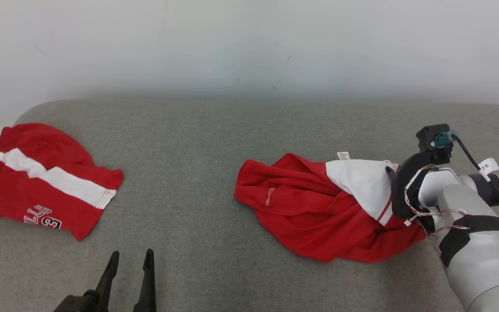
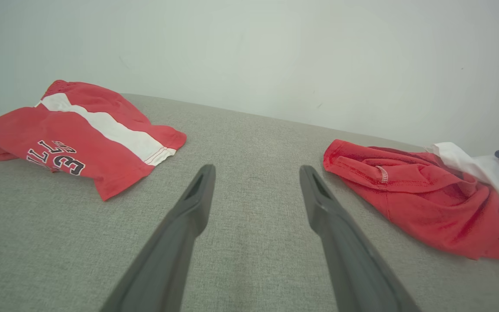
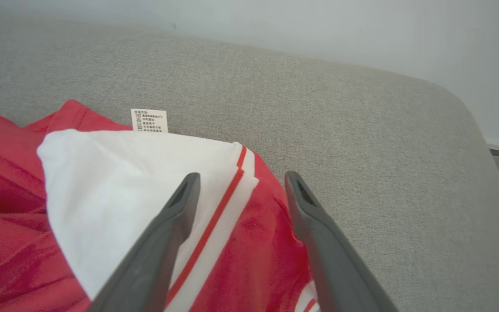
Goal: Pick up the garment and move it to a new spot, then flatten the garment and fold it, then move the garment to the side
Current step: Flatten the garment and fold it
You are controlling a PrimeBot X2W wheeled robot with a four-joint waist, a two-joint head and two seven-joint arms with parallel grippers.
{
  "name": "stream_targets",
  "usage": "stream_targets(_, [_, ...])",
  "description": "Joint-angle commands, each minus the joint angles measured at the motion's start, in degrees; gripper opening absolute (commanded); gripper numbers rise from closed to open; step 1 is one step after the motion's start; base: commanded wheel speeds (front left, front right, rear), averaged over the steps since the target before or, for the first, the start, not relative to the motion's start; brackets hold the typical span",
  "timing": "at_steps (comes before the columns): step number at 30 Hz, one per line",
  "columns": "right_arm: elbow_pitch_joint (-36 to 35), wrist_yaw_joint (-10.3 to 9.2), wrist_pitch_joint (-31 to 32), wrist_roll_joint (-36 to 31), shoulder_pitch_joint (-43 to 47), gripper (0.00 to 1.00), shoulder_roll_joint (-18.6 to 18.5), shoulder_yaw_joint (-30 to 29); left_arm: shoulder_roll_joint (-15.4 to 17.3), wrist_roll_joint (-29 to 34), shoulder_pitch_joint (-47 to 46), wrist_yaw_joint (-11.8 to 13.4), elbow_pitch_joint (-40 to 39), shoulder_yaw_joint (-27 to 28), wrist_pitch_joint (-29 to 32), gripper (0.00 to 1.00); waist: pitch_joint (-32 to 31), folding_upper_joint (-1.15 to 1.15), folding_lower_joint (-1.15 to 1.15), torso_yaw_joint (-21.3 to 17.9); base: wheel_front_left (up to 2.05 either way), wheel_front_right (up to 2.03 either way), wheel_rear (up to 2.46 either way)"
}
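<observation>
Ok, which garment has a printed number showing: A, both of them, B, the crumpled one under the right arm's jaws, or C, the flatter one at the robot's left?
C: the flatter red and white garment at the robot's left shows black-and-white lettering with a 3, while the crumpled red and white garment shows none, just a small white care label.

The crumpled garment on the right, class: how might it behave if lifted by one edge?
Probably floppy: the garment lies in soft folds, so it should drape. Likely light, being thin cloth. Pushed across the textured grey surface, it would probably bunch, not slide.
</observation>
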Motion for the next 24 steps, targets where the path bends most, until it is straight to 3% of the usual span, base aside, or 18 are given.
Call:
stream_targets(1, [0.48,-0.12,1.53,-0.13,-0.25,1.0,-0.34,0.29,0.24,0.14,-0.76,0.01,0.07,-0.01,-0.2,1.0,1.19,0.0,0.0,1.27,0.0,0.0,0.0])
stream_targets(8, [0.75,-0.12,8.4,2.92,-0.28,1.0,-1.77,4.41,0.32,0.01,-1.35,-0.03,0.29,-0.17,-0.18,1.0,2.63,0.0,0.0,2.76,0.0,0.0,0.0])
stream_targets(10, [0.08,-0.12,8.52,3.87,0.17,0.0,-2.26,5.26,0.31,-0.03,-1.51,-0.06,0.33,-0.22,-0.19,1.0,2.84,0.0,0.0,2.98,0.0,0.0,0.0])
stream_targets(16, [-4.54,-0.13,4.89,4.98,1.98,0.0,-2.7,8.28,0.3,-0.28,-1.28,0.08,0.86,-0.07,-0.2,1.0,2.08,0.0,0.0,2.97,0.0,0.0,0.0])
stream_targets(24, [-17.36,-0.13,-0.52,9.7,-0.39,0.0,1.78,16.95,0.74,-0.6,-0.75,0.41,0.75,0.6,-0.21,1.0,0.55,0.0,0.0,2.23,0.0,0.0,0.0])
